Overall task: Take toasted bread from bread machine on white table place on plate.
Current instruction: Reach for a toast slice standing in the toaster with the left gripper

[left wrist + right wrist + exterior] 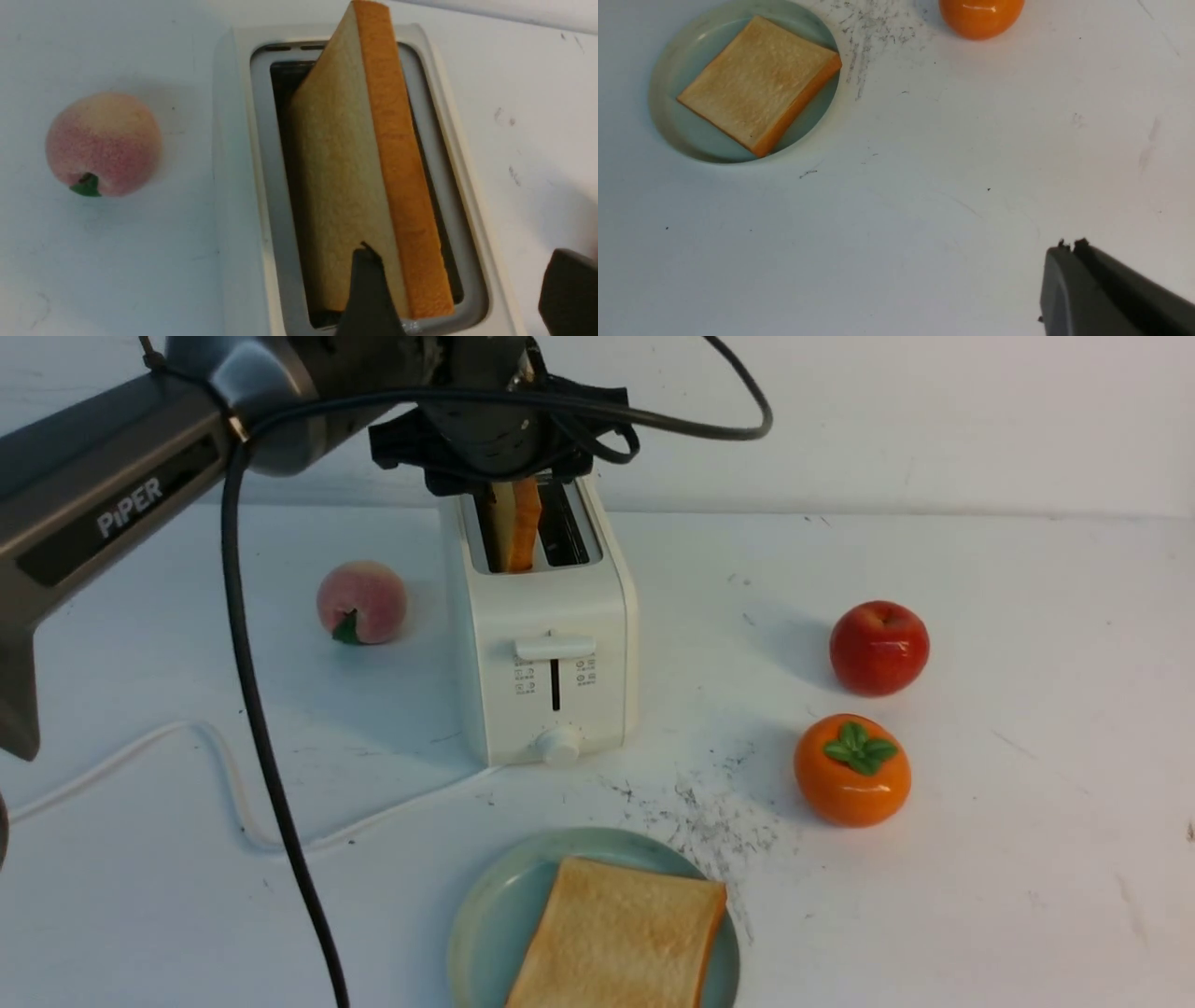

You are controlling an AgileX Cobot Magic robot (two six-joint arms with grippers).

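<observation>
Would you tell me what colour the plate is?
Pale blue-green plate, clearest in the right wrist view.

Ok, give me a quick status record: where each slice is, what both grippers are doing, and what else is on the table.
toaster slice: stands tilted in the bread machine, in its left slot, top edge sticking out
plated slice: lies flat on the plate
left gripper: open above the bread machine, one finger on each side of the toaster slice
right gripper: shut, empty, over the table
other items: peach left of the bread machine; apple and persimmon on its right
remaining: one slice to move
</observation>
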